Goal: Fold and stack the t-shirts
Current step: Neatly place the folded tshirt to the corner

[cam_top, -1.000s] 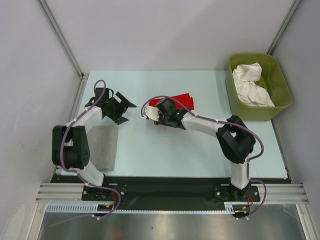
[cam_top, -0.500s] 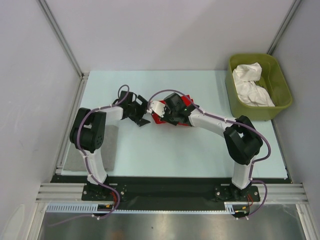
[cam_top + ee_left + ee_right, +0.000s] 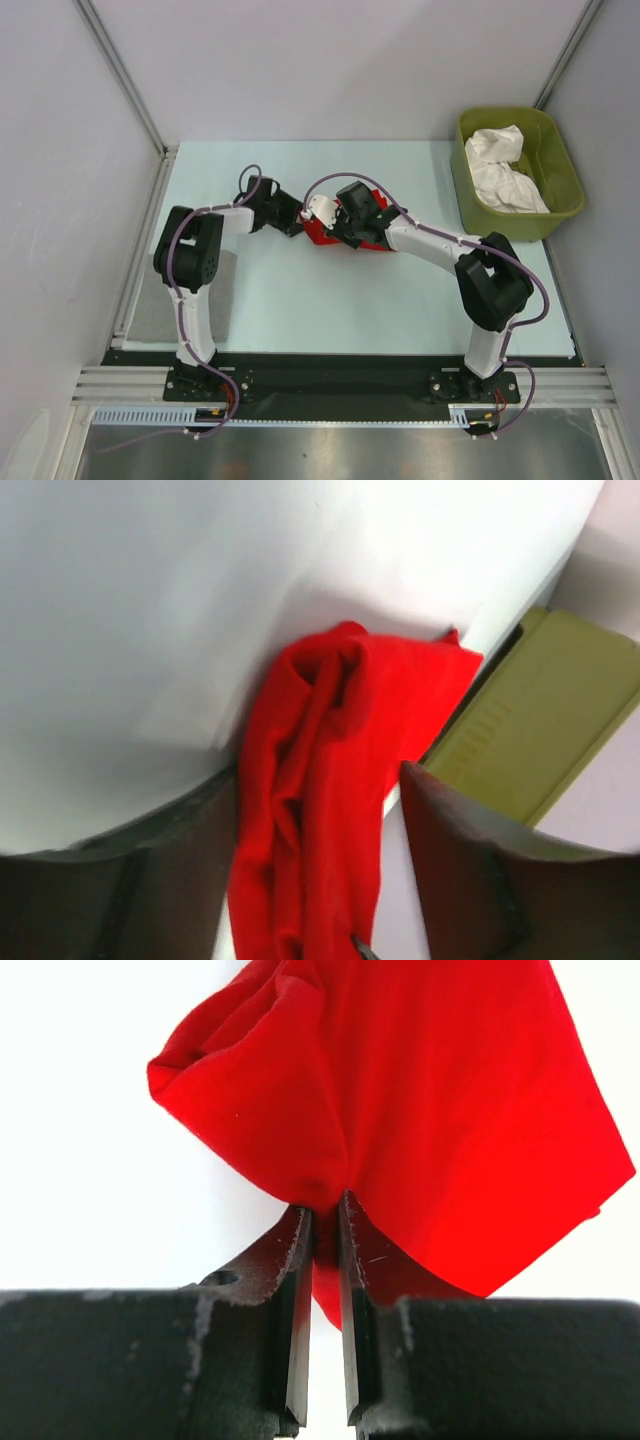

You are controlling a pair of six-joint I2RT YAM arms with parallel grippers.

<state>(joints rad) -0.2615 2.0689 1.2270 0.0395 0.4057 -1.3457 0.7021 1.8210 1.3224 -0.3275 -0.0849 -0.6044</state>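
Note:
The red t-shirt (image 3: 320, 236) lies bunched near the middle of the pale table (image 3: 330, 300), mostly hidden under both wrists in the top view. My right gripper (image 3: 332, 232) is shut on a pinched fold of it; the right wrist view has the red t-shirt (image 3: 450, 1090) fanning out above the right gripper (image 3: 325, 1215). My left gripper (image 3: 296, 222) reaches in from the left. In its wrist view the left gripper (image 3: 320, 780) straddles the red t-shirt (image 3: 330, 730), jaws apart, with a gap on the right side. White t-shirts (image 3: 505, 170) lie crumpled in the tub.
The olive-green tub (image 3: 560, 215) stands at the table's right back edge; the tub (image 3: 540, 720) also shows behind the red cloth. A grey pad (image 3: 150, 315) lies at the left front under the left arm. Grey walls close in the left and back.
My left arm swung right from the table's left side to the red t-shirt, and its jaws now sit around the cloth, narrower than before. The right gripper shifted slightly right, still holding.

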